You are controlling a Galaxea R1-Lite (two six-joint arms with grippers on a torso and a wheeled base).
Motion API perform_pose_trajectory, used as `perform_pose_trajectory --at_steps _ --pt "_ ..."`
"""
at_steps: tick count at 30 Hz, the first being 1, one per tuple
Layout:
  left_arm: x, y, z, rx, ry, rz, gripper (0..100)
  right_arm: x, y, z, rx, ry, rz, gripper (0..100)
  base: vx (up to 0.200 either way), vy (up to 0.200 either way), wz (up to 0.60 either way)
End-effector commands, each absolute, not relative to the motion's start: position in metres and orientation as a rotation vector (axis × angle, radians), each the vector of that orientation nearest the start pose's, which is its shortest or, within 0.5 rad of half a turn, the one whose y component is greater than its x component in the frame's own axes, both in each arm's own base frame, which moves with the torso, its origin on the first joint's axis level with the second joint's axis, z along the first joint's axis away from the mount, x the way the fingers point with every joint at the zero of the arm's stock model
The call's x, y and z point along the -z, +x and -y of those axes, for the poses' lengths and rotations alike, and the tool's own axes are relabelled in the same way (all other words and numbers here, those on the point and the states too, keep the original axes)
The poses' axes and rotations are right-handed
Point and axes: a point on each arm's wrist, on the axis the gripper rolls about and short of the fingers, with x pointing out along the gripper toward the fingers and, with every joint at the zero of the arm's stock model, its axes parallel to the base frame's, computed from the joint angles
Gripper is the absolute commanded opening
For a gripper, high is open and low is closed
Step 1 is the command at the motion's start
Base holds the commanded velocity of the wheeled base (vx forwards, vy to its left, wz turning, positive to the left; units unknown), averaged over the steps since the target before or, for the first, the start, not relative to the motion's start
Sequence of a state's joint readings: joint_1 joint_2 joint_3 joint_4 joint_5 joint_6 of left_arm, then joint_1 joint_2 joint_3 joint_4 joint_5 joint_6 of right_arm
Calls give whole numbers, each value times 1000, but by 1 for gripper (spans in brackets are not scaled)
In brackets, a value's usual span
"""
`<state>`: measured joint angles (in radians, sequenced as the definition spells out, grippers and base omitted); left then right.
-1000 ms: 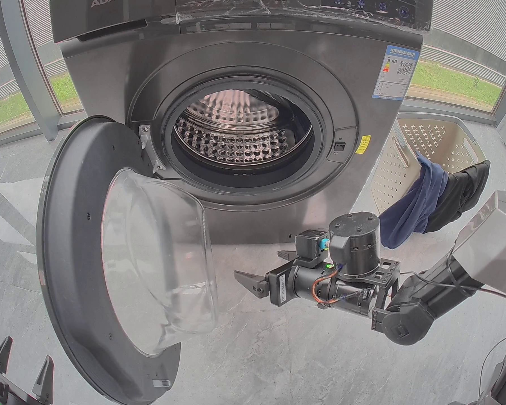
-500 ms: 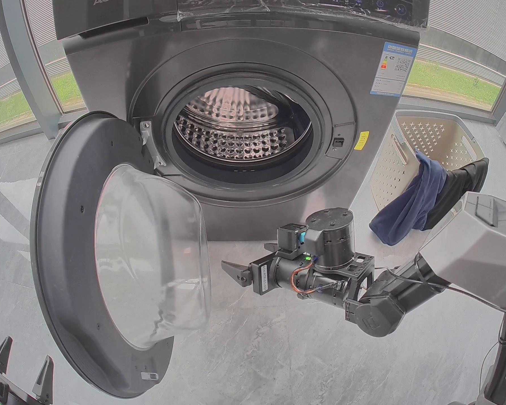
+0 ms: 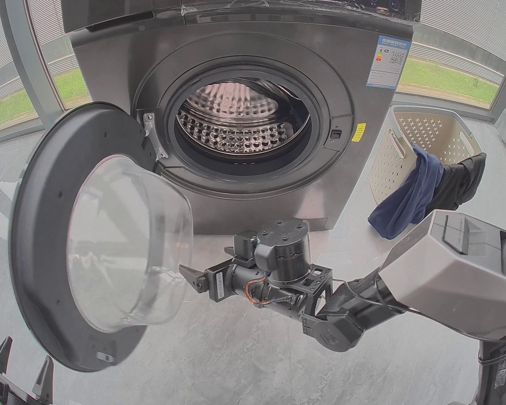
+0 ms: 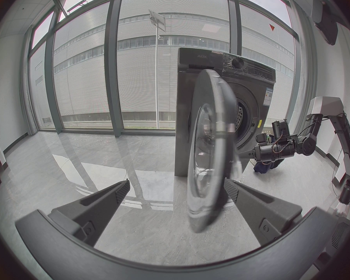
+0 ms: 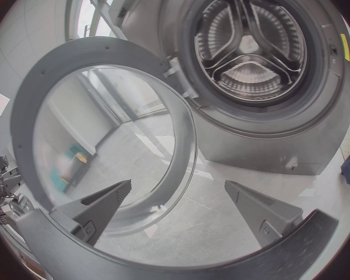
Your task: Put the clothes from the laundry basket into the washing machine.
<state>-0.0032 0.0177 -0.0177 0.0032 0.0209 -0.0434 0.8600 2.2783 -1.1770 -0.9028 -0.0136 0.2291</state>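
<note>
While the right arm's black end effector (image 5: 175, 185) hangs wide open and empty near the round glass-fronted door (image 3: 95, 237) at lower left, a swing could strike it; blue and black clothes (image 3: 413, 195) drape the beige perforated basket (image 3: 433, 136) at right.

We see a grey front-loading washing machine (image 3: 112, 68) at the far middle, its round door with a clear glass bowl (image 3: 50, 209) swung wide open to the left, showing the perforated steel drum (image 3: 230, 122). Just beside it on the right sits a beige perforated plastic laundry basket (image 3: 436, 130). A blue garment (image 3: 413, 198) and a black garment (image 3: 461, 178) hang over its near rim, the blue one to the left.
</note>
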Motion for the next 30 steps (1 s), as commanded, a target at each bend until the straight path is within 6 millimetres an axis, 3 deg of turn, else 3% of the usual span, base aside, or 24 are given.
perform_pose_trajectory --at_steps 1,9,17,24,28,30 --pt "-76 -23 -1 -17 -44 -3 100 -89 293 -340 -811 141 -262 100 0 0 0" --pt "-76 -23 -1 -18 -44 -3 100 -92 298 -343 -810 149 -245 100 0 0 0" --pt "-76 -23 -1 -18 -44 -3 100 -96 302 -361 -837 169 -202 100 0 0 0" --pt "-76 -23 -1 -17 -44 -3 100 -87 301 -383 -864 178 -185 100 0 0 0" --pt "-76 -23 -1 -17 -44 -3 100 -88 300 -370 -809 164 -202 100 0 0 0" --pt "-76 -23 -1 -17 -44 -4 100 -117 298 -347 -779 172 -170 100 0 0 0"
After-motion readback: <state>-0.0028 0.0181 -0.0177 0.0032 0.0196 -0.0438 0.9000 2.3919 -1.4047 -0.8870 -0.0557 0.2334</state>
